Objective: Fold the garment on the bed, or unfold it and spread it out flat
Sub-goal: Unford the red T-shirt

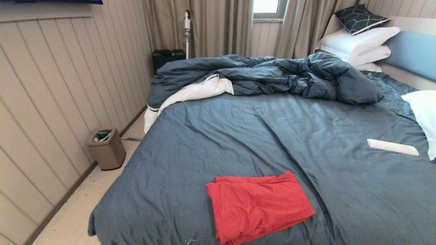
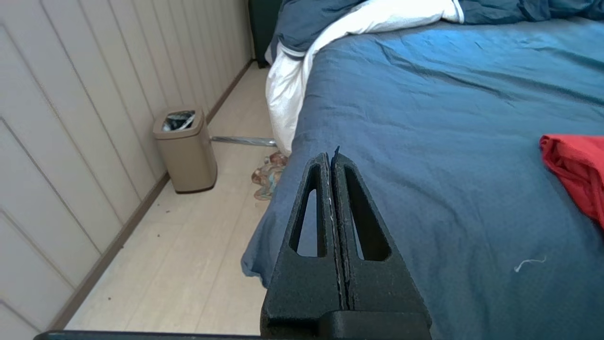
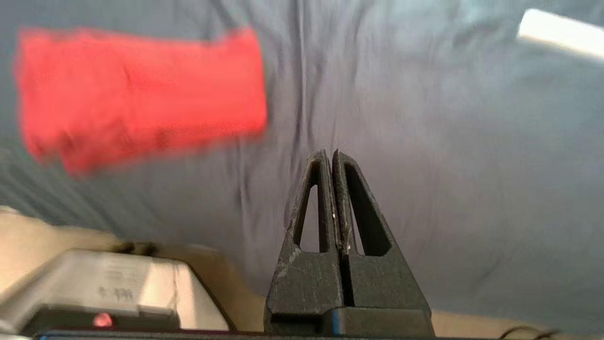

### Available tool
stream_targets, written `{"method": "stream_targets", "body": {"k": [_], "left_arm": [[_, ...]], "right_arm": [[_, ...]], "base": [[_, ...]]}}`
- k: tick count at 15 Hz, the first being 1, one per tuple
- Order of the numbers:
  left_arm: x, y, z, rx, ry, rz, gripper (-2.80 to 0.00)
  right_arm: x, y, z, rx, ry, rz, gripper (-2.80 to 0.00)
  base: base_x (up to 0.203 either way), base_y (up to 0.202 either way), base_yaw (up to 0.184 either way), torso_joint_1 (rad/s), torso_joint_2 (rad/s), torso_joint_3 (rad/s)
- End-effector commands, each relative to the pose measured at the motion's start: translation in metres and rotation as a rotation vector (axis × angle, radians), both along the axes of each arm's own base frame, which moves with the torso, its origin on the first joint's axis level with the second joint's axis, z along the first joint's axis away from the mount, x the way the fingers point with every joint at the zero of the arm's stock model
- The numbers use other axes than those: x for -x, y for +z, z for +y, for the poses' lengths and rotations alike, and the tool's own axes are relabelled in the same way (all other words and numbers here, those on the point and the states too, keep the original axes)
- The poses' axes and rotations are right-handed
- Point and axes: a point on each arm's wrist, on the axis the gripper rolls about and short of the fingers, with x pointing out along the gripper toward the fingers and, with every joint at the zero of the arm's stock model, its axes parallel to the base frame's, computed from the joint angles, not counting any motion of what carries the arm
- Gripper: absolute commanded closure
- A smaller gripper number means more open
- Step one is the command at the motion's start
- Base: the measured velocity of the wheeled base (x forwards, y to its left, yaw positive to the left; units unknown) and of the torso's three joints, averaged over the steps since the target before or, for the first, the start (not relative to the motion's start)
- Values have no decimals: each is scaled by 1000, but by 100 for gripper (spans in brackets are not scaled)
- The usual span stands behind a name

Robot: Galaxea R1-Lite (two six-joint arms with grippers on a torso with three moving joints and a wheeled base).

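The red garment (image 1: 257,207) lies folded into a rough rectangle near the front edge of the bed (image 1: 259,136), its chest print hidden. The left wrist view catches one red corner (image 2: 575,170); the right wrist view shows the whole fold (image 3: 137,89). My left gripper (image 2: 331,157) is shut and empty, held above the bed's left front corner, apart from the garment. My right gripper (image 3: 329,154) is shut and empty too, above the sheet to the right of the garment. Neither gripper shows in the head view.
A rumpled dark blue duvet (image 1: 272,76) with white lining fills the far side. White pillows (image 1: 359,42) lean at the headboard (image 1: 414,52). A white flat object (image 1: 391,147) lies on the sheet at right. A beige bin (image 1: 106,148) stands on the floor by the left wall.
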Motion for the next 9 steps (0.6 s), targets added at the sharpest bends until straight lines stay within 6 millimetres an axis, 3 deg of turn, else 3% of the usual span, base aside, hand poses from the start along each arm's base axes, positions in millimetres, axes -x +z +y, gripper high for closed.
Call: {"method": "stream_targets", "body": {"k": [1, 4, 7, 9], "left_arm": [[0, 0, 0, 0, 1, 1, 0], [0, 0, 0, 1, 4, -1, 0], [0, 0, 0, 0, 7, -1, 0], [0, 0, 0, 2, 7, 0, 0]], "right_arm": [[-36, 45, 1, -4, 17, 93, 0], [-104, 92, 5, -25, 41, 208, 0], [-186, 122, 17, -74, 62, 327, 0], [-233, 126, 41, -129, 105, 482, 0]], "base": [[0, 0, 0, 0, 0, 0], [0, 0, 0, 0, 0, 0], [0, 0, 0, 0, 0, 0], [0, 0, 0, 0, 0, 0]]}}
